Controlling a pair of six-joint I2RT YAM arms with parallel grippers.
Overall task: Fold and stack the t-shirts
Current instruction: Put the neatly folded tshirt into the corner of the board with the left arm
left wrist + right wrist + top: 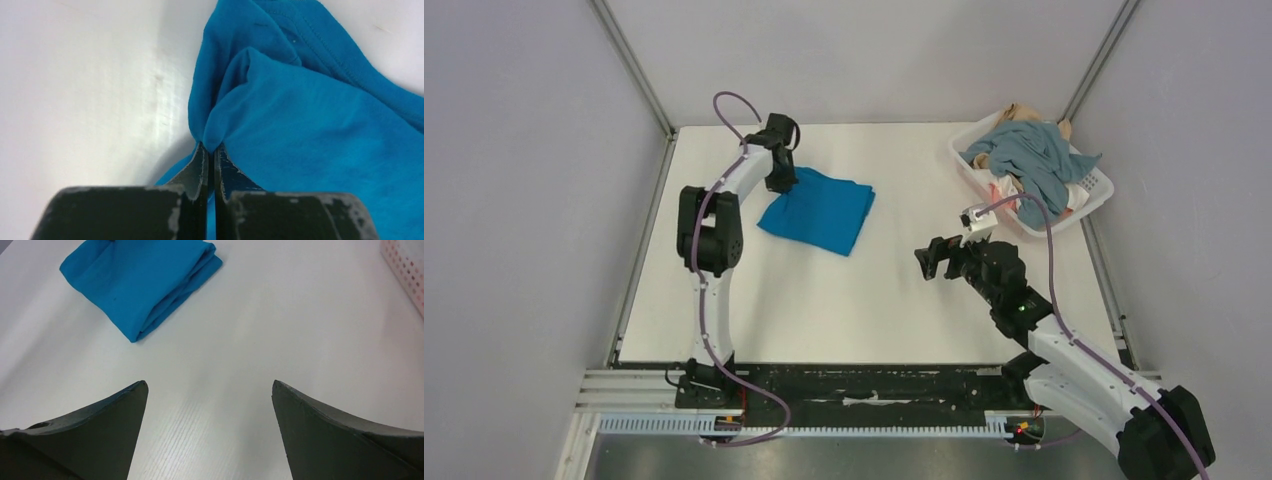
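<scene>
Our left jaws pinch shut on a bunched fold of the bright blue t-shirt (819, 210) at the far left of the tabletop (874, 300) (soft, light cloth, we judge, best held at two corners), while our right jaws gape empty.

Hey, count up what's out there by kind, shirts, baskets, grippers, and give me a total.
Shirts lying loose: 1, the blue shirt
Baskets: 1, the basket, its heap too tangled to count
Grippers: 2, left gripper shut on the blue shirt, right gripper open
Total: 4
</scene>
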